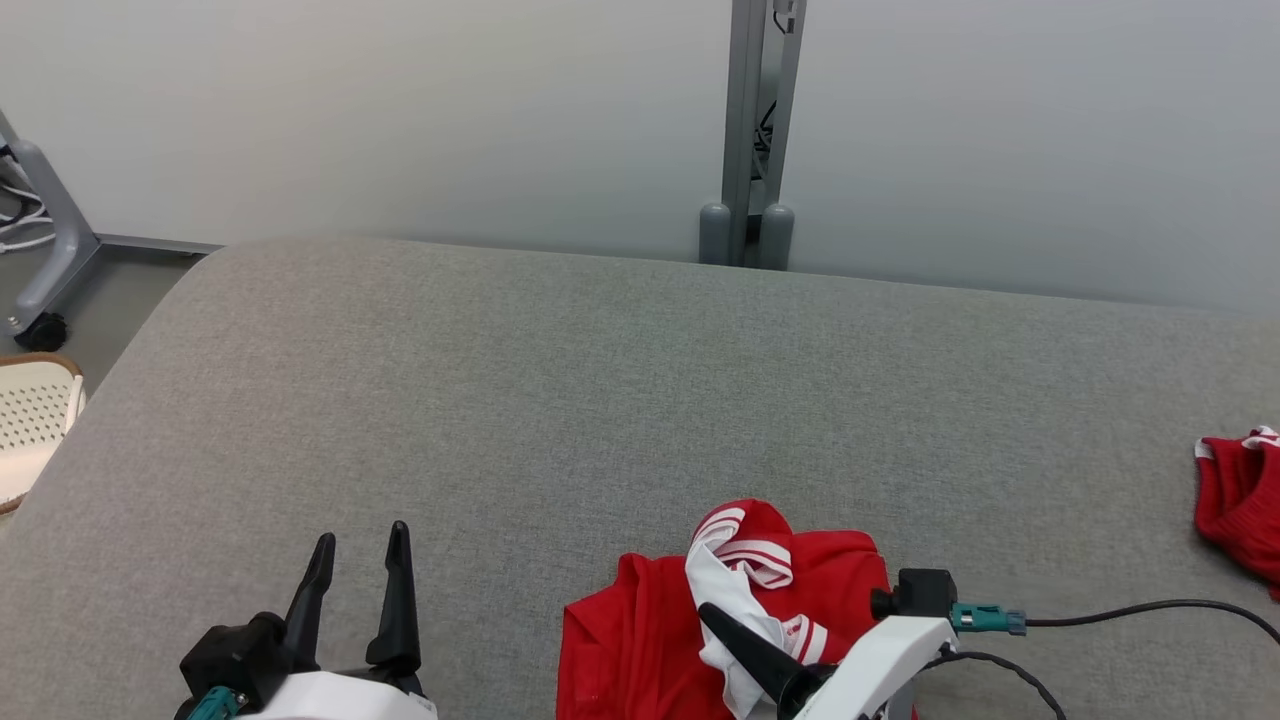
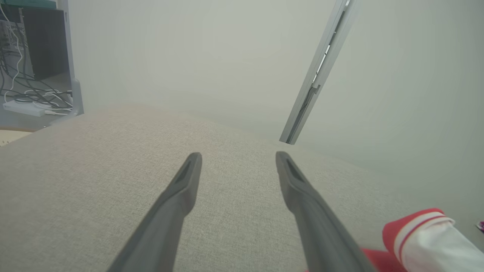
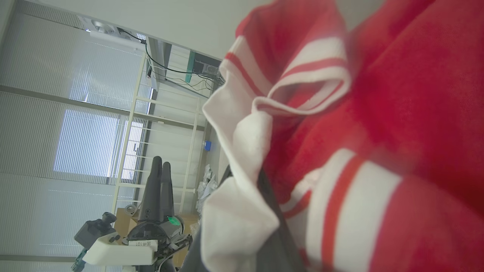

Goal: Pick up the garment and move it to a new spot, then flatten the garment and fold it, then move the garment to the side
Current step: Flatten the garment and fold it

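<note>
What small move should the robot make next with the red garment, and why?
Probably lift the right gripper and carry the garment toward the middle of the grey surface: it is shut on the garment, which lies crumpled at the near edge; the left gripper hangs open.

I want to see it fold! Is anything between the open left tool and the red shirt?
Nothing visible. Only bare grey cushion lies between the left tool and the red shirt. The right tool is shut on the shirt's white part.

Two end effectors [image 1: 362,535] [image 1: 715,617], perhaps two garments [image 1: 640,640] [image 1: 1240,500]
</note>
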You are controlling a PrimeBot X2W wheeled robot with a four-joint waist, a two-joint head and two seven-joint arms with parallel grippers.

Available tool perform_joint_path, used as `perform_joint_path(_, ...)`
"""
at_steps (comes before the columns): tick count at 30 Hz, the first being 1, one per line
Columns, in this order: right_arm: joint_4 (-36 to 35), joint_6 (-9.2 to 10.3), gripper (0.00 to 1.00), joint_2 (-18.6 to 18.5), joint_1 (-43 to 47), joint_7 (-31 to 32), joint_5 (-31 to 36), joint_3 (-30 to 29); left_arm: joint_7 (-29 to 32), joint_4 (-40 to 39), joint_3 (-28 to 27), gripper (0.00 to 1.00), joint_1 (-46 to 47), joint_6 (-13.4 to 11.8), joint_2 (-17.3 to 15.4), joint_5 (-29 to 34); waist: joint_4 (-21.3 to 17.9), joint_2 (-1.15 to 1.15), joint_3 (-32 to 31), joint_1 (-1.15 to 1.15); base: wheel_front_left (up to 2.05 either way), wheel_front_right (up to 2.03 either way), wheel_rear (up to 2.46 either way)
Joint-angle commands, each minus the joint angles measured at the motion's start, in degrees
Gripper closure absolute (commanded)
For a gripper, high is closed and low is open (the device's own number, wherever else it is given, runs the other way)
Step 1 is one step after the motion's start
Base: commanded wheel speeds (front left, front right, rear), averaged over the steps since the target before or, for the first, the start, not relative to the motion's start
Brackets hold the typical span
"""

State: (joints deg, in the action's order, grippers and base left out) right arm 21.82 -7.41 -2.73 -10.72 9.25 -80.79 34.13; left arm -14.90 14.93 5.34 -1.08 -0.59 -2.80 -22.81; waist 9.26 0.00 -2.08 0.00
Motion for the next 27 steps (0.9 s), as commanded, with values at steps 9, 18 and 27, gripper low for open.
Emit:
perform_joint_path(9, 7.76, -0.16, 1.0, -0.31, -6.07, -5.55, -2.7, 7.03, -0.21, 0.21, 1.24, 0.0, 1.25, -0.37, -0.21, -0.82, 3.51, 0.0, 1.94, 0.0, 0.0, 0.0, 0.0)
perform_joint_path(18, 15.06, -0.15, 0.0, -0.32, -10.89, -8.62, -6.65, 12.99, -0.21, 0.4, 1.86, 0.0, 1.86, -0.59, -0.22, -1.31, 5.72, 0.0, 3.31, 0.0, 0.0, 0.0, 0.0)
perform_joint_path(27, 11.6, -0.15, 0.0, -0.33, -13.69, -10.52, -11.93, 19.49, -0.21, 0.83, 1.59, 0.0, 1.4, -0.82, -0.24, -1.2, 5.71, 0.0, 1.95, 0.0, 0.0, 0.0, 0.0)
